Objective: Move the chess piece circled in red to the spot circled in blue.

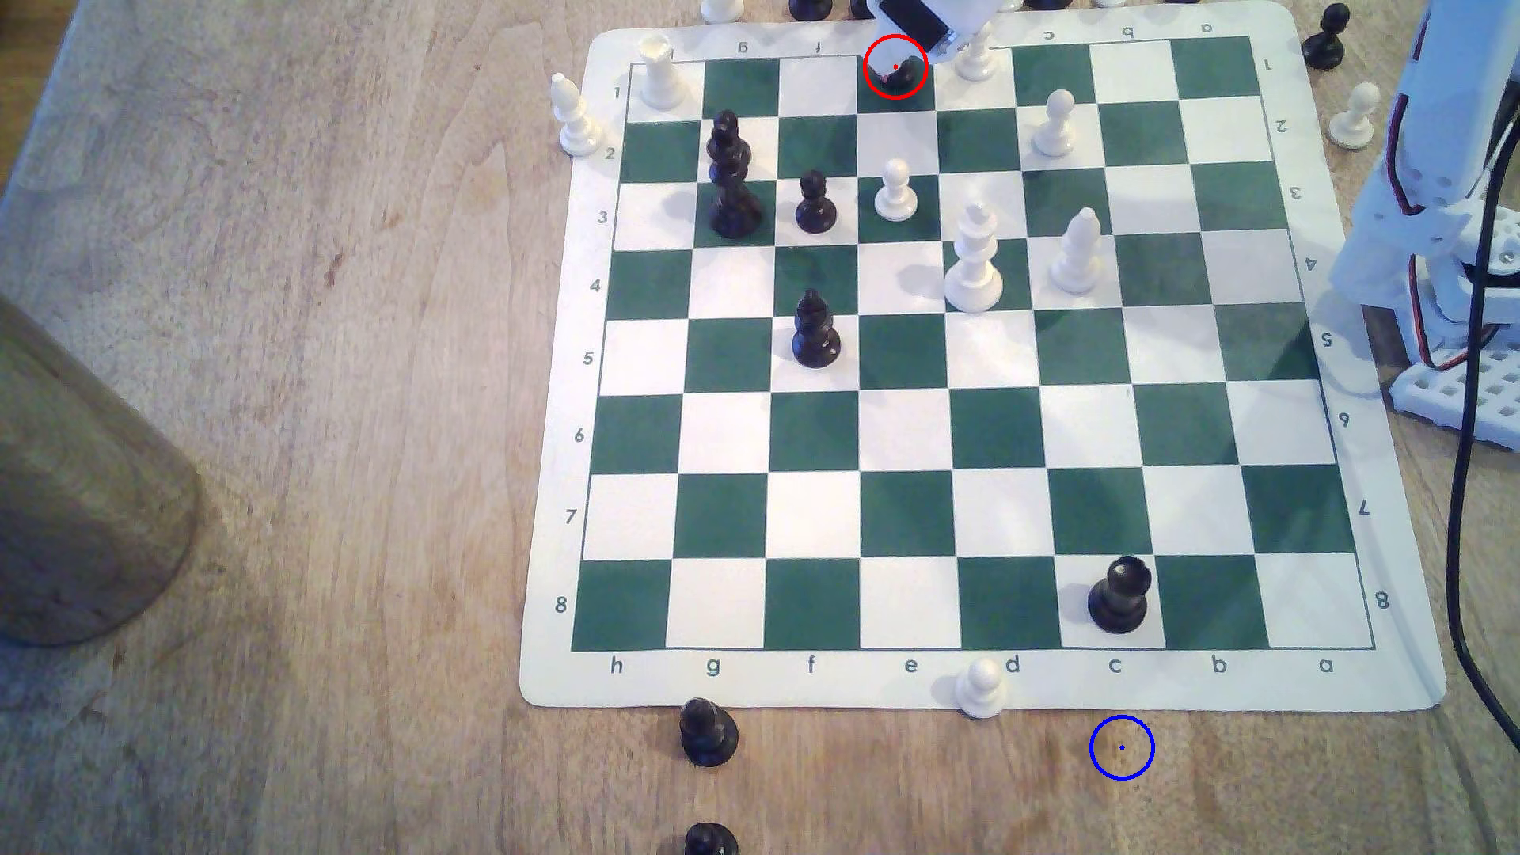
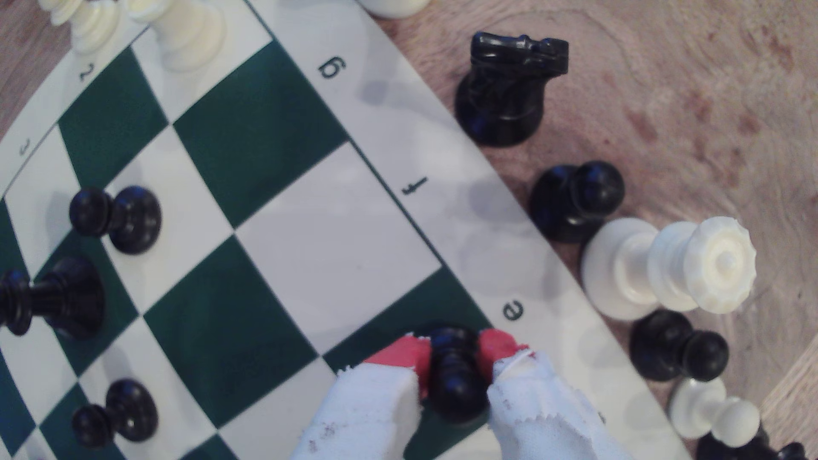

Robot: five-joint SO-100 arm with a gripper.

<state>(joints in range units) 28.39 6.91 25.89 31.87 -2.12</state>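
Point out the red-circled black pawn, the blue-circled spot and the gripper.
black pawn [image 2: 453, 376]: wrist view, on its body between the red pads.
blue-circled spot [image 1: 1122, 747]: exterior view, on the ring's centre dot, on bare wood.
gripper [image 2: 455, 354]: wrist view, midway between the fingertips, around the pawn.

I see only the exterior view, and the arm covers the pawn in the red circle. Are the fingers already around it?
Observer: Yes. In the wrist view the gripper has one red-tipped finger on each side of the black pawn, pressed against its neck.
Operator: Is the pawn standing on its square?
Observer: It stands on the dark square beside the letter e; whether the base has lifted, I cannot tell.
Operator: Is something close behind it, off the board?
Observer: Yes, a white queen and two black pawns stand on the wood just past the mat's edge.
Operator: And the blue circle?
Observer: Bare wood, as you see it.
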